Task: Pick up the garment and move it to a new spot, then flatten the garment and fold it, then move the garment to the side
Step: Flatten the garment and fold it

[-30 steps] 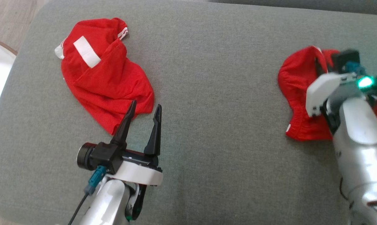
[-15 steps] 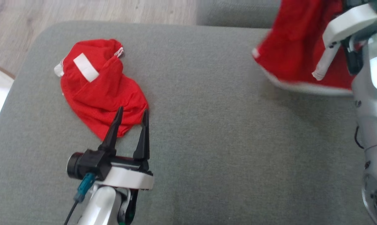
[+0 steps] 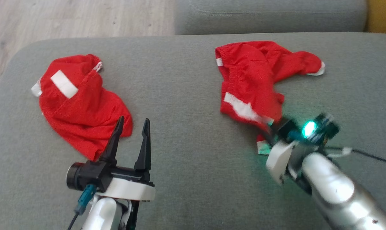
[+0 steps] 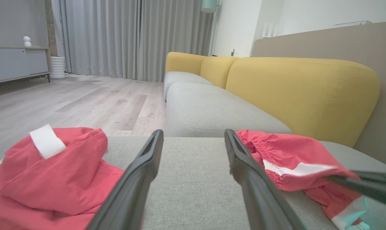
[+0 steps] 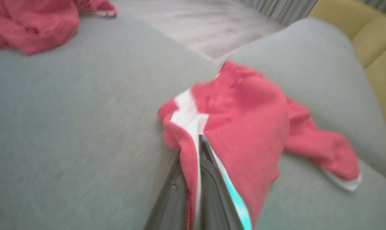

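Right gripper [image 5: 200, 150] is clamped tight on the white-striped edge of the red shorts [image 3: 250, 76]. They lie crumpled on the grey sofa cushion [image 3: 186, 95], right of centre. Left gripper [image 3: 133, 121] has its fingers spread wide, holding nothing, tips just beside the other red garment [image 3: 81, 105] on the left.

A grey sofa cushion [image 3: 193, 95] spreads wide, yellow backrests [image 4: 301, 89] along one side. Beyond lie a pale wooden floor [image 3: 84, 19], grey curtains [image 4: 116, 38] and a low cabinet [image 4: 13, 64].
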Motion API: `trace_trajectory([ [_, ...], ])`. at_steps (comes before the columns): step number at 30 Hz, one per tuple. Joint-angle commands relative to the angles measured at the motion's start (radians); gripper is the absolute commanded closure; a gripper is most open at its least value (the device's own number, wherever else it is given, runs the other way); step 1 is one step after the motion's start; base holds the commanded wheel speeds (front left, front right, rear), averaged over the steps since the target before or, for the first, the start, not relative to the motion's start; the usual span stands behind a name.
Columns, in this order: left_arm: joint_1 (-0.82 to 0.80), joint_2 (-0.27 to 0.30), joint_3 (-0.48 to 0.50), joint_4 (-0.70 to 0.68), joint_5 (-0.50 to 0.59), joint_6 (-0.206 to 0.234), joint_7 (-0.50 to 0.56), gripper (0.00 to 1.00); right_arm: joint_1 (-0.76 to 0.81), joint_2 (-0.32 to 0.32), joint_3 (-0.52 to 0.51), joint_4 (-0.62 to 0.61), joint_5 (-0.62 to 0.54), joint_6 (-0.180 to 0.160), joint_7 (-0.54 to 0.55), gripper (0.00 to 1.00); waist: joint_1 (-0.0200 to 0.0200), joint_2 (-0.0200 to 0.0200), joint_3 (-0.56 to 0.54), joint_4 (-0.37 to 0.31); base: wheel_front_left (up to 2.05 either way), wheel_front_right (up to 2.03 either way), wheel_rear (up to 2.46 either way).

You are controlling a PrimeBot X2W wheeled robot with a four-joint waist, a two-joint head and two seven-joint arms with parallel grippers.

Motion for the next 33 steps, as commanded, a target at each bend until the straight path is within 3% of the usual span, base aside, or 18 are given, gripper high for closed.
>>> trace_trajectory([
  [1,-0.035,0.000,0.034,-0.026,0.011,-0.008,-0.008,0.00,-0.020,-0.041,0.101,-0.056,0.064,-0.001,0.048,1.00,0.0001,0.0000,-0.008,-0.019,0.00,0.00,0.00],
  [7,-0.035,0.000,0.026,-0.013,0.012,-0.015,-0.008,0.00,0.000,-0.144,0.306,-0.105,0.201,-0.001,0.210,1.00,0.0001,0.0000,-0.027,-0.045,0.00,0.00,0.00],
  [12,-0.031,-0.001,0.027,-0.008,0.011,-0.014,-0.008,0.00,0.000,-0.167,0.319,-0.149,0.263,-0.001,0.228,1.00,0.0001,0.0000,-0.035,-0.063,0.00,0.00,0.00],
  [13,-0.030,-0.001,0.028,-0.008,0.011,-0.013,-0.008,0.00,0.001,-0.162,0.301,-0.161,0.274,-0.001,0.214,0.05,0.0001,0.0000,-0.035,-0.068,0.00,0.00,0.00],
  [14,-0.030,-0.001,0.029,-0.007,0.011,-0.012,-0.008,0.00,0.005,-0.155,0.283,-0.170,0.285,-0.001,0.206,0.00,0.0001,0.0000,-0.036,-0.073,0.00,0.00,0.00],
  [24,-0.039,-0.001,0.046,-0.023,0.010,-0.008,-0.008,0.00,0.078,-0.066,0.007,-0.315,0.308,-0.001,0.096,0.00,0.0001,0.0000,-0.033,-0.127,0.00,0.00,0.00],
  [33,-0.047,-0.001,0.053,-0.052,0.004,-0.009,-0.008,0.00,0.245,0.123,-0.399,-0.423,0.177,-0.001,-0.088,0.00,0.0001,0.0000,-0.025,-0.166,0.00,0.00,0.00],
])
